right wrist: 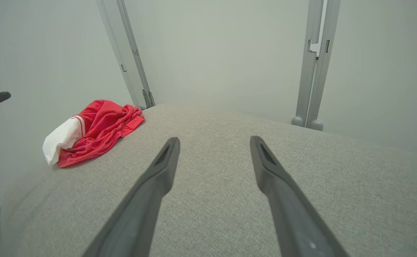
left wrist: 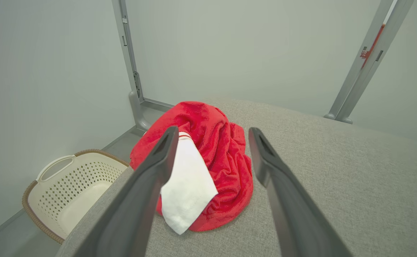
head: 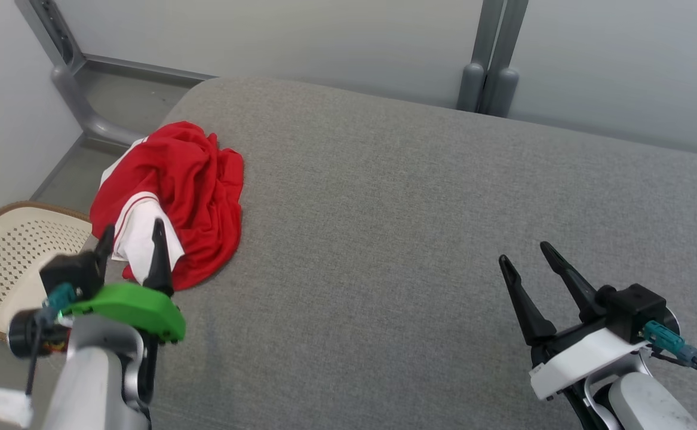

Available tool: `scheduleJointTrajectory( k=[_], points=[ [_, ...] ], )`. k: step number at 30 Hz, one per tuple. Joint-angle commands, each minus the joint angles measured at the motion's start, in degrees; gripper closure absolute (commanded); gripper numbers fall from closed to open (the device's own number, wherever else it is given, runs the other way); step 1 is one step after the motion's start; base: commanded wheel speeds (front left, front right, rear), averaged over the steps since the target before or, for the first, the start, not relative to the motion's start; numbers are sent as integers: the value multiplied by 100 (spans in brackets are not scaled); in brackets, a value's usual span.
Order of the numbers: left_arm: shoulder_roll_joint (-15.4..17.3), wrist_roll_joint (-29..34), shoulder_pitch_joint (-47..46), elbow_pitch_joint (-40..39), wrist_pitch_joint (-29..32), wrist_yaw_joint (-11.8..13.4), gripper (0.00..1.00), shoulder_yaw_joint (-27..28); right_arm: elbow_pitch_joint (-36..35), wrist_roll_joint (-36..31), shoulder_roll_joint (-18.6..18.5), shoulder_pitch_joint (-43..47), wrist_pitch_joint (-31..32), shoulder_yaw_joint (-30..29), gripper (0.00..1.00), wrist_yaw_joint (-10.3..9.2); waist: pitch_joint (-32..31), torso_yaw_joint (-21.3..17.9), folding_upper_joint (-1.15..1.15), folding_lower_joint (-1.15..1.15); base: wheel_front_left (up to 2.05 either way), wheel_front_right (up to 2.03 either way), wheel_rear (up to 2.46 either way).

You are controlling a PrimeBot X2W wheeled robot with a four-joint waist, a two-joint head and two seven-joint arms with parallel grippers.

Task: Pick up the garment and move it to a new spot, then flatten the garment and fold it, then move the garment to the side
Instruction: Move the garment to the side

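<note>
Over the left edge of the grey surface (head: 414,209), the left gripper (head: 133,239) is held wide apart and empty, just short of the crumpled red-and-white garment (head: 199,179). The bunched red folds should be bitten deeply, not the loose white flap, lest the heap be dragged toward the basket (head: 20,251). The right gripper (head: 524,251) is spread too, well apart.

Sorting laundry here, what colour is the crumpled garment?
The garment is red with a white part, seen best in the left wrist view.
</note>
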Motion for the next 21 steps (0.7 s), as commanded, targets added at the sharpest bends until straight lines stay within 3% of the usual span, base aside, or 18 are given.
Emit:
scheduleJointTrajectory(
  k=[1, 5, 12, 17, 21],
  points=[
    [89, -9, -317, 73, 175, 55, 0, 29, -27, 17, -51, -106, -17, 25, 0, -2, 203, -125, 0, 0, 0, 0, 0],
    [253, -192, -1067, 706, 903, 74, 0, 130, -26, 40, -34, -284, -17, 160, 0, -2, 454, -349, 0, 0, 0, 0, 0],
    [532, -403, -1960, 2249, 1899, 405, 0, 387, 59, 90, -3, -526, -17, 293, 0, -2, 731, -838, 0, 0, 0, 0, 0],
    [783, -478, -2227, 3216, 2162, 569, 0, 521, 106, 120, 31, -575, -17, 323, 0, -2, 752, -1098, 0, 0, 0, 0, 0],
    [875, -598, -2341, 3813, 2219, 507, 0, 590, 149, 151, 37, -588, -17, 294, 0, -2, 756, -1186, 0, 0, 0, 0, 0]
  ],
)
